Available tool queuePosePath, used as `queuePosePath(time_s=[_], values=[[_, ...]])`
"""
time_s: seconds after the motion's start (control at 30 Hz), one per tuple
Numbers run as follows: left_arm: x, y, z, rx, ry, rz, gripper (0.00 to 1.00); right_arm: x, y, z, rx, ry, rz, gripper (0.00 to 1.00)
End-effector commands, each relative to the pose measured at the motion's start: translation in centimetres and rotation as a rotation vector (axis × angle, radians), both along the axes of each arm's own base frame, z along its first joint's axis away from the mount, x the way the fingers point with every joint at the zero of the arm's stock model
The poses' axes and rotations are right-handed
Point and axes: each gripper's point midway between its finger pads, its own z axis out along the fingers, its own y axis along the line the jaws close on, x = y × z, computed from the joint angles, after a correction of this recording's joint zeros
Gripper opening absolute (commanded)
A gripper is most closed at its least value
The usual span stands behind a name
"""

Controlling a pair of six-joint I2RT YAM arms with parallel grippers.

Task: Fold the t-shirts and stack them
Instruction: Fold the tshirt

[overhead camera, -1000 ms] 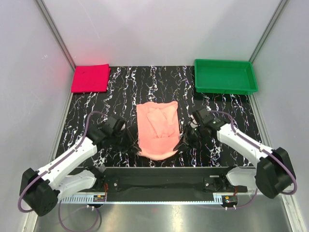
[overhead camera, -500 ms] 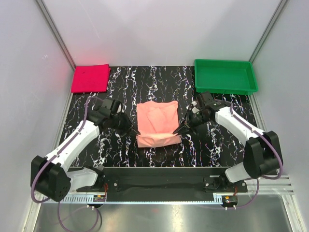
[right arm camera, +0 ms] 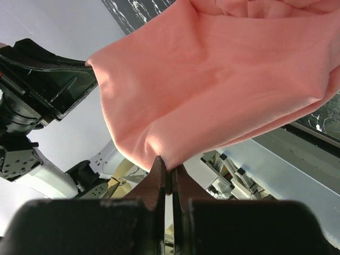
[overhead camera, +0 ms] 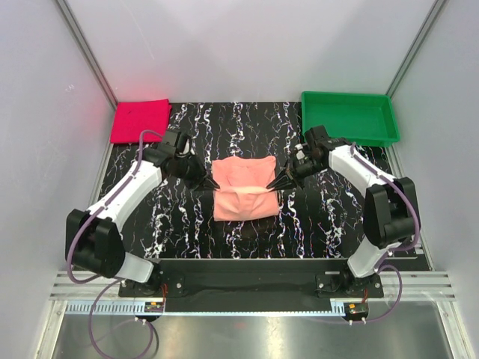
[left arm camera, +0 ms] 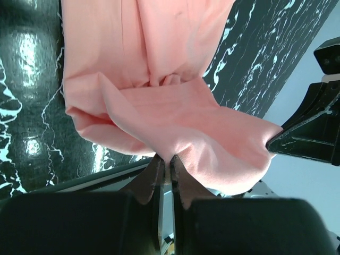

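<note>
A salmon-pink t-shirt [overhead camera: 243, 187] lies on the black marbled table at the middle, with its near part lifted and carried over its far part. My left gripper [overhead camera: 212, 185] is shut on the shirt's left corner [left arm camera: 169, 154]. My right gripper [overhead camera: 271, 187] is shut on the shirt's right corner [right arm camera: 166, 159]. Both hold the raised edge above the shirt's middle. A folded red t-shirt [overhead camera: 140, 120] lies at the far left corner of the table.
A green tray [overhead camera: 349, 118] stands at the far right. White walls with metal posts close in the table on three sides. The black rail with the arm bases runs along the near edge.
Both grippers have moved away from me with the shirt's near edge, from near the front of the table to over the shirt's middle. The shirt now lies doubled and shorter.
</note>
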Motion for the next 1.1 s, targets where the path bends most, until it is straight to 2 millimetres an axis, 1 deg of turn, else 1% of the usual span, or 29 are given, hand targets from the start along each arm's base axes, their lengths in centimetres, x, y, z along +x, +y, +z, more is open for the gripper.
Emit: queuePosePath(time_s=[0.0,0.1,0.13,0.17,0.2,0.27,0.3,0.33,0.4,0.43,0.47,0.5,0.53,0.57,0.6,0.63,0.67,0.7,0.73,0.77,0.8,0.83,0.87,0.9,0.93,0.97,1.0,1.03,1.07], values=[[2.8,-0.6,2.5,-0.061,-0.085,-0.016,0.00,1.7,0.5,1.8,0.065,-0.022,0.010,0.00],[3.9,-0.7,1.9,-0.064,-0.073,-0.012,0.00,3.2,0.6,2.0,0.083,-0.025,-0.010,0.00],[4.5,-0.6,2.0,-0.067,-0.078,-0.006,0.00,3.7,0.6,1.3,0.084,-0.009,-0.015,0.00],[4.9,-0.6,1.9,-0.070,-0.083,-0.006,0.00,4.3,0.7,1.4,0.090,-0.015,-0.018,0.00],[5.1,-0.6,1.3,-0.072,-0.066,-0.007,0.00,4.7,0.5,1.2,0.088,-0.012,-0.025,0.00],[6.0,-0.5,0.9,-0.079,-0.065,0.001,0.00,5.6,0.6,0.6,0.090,-0.007,-0.035,0.00],[6.4,-0.3,0.9,-0.082,-0.064,0.006,0.00,6.1,0.6,0.0,0.089,0.008,-0.040,0.00],[6.8,-0.2,0.1,-0.078,-0.047,0.008,0.00,6.5,0.5,-0.2,0.091,0.007,-0.048,0.00],[7.6,-0.1,0.0,-0.088,-0.052,0.010,0.00,7.5,0.5,-0.3,0.097,-0.007,-0.058,0.00],[8.1,0.1,-0.7,-0.084,-0.039,0.019,0.00,8.1,0.4,-1.1,0.094,0.009,-0.065,0.00],[8.7,0.1,-0.5,-0.092,-0.051,0.020,0.00,8.8,0.5,-0.9,0.101,-0.009,-0.064,0.00],[9.0,0.2,-0.6,-0.094,-0.051,0.022,0.00,9.1,0.5,-1.2,0.103,-0.003,-0.063,0.00],[9.5,0.4,-0.8,-0.095,-0.049,0.028,0.00,9.6,0.5,-2.0,0.102,0.012,-0.066,0.00],[10.3,0.4,-0.9,-0.096,-0.052,0.030,0.00,10.5,0.4,-1.9,0.104,-0.008,-0.072,0.00],[10.7,0.6,-1.0,-0.097,-0.052,0.037,0.00,11.0,0.5,-2.6,0.102,0.002,-0.075,0.01],[11.2,0.6,-1.1,-0.098,-0.061,0.038,0.00,11.5,0.5,-2.9,0.102,-0.001,-0.077,0.02],[11.7,0.7,-1.9,-0.094,-0.046,0.042,0.00,12.4,0.4,-2.6,0.105,-0.020,-0.083,0.03],[12.5,0.8,-1.8,-0.099,-0.063,0.044,0.00,12.9,0.4,-2.7,0.110,-0.027,-0.090,0.04],[12.9,0.9,-2.2,-0.096,-0.062,0.047,0.00,13.7,0.5,-3.5,0.110,-0.030,-0.094,0.08],[13.5,1.1,-2.6,-0.088,-0.070,0.048,0.00,14.7,0.6,-3.3,0.110,-0.051,-0.100,0.08],[14.2,1.5,-3.6,-0.074,-0.062,0.059,0.00,15.6,0.5,-4.5,0.114,-0.042,-0.107,0.09],[14.7,1.6,-4.1,-0.068,-0.067,0.061,0.00,16.4,0.4,-5.0,0.117,-0.058,-0.111,0.10],[15.6,1.7,-4.4,-0.064,-0.091,0.058,0.02,17.7,0.3,-5.1,0.115,-0.107,-0.115,0.14],[16.1,1.8,-5.7,-0.063,-0.075,0.057,0.03,18.4,0.4,-5.2,0.130,-0.128,-0.111,0.15],[17.1,1.7,-5.3,-0.077,-0.101,0.054,0.05,19.6,0.7,-5.4,0.147,-0.147,-0.104,0.16],[17.9,1.6,-5.1,-0.082,-0.121,0.047,0.17,20.0,0.5,-5.9,0.127,-0.168,-0.094,0.20],[18.5,1.7,-5.5,-0.065,-0.131,0.045,0.25,20.5,0.3,-6.7,0.115,-0.166,-0.092,0.23],[19.9,1.8,-4.4,-0.048,-0.178,0.043,0.35,21.1,0.4,-6.0,0.120,-0.202,-0.084,0.29],[20.0,2.0,-4.5,-0.027,-0.179,0.029,0.43,21.5,0.2,-6.3,0.090,-0.228,-0.081,0.39]])
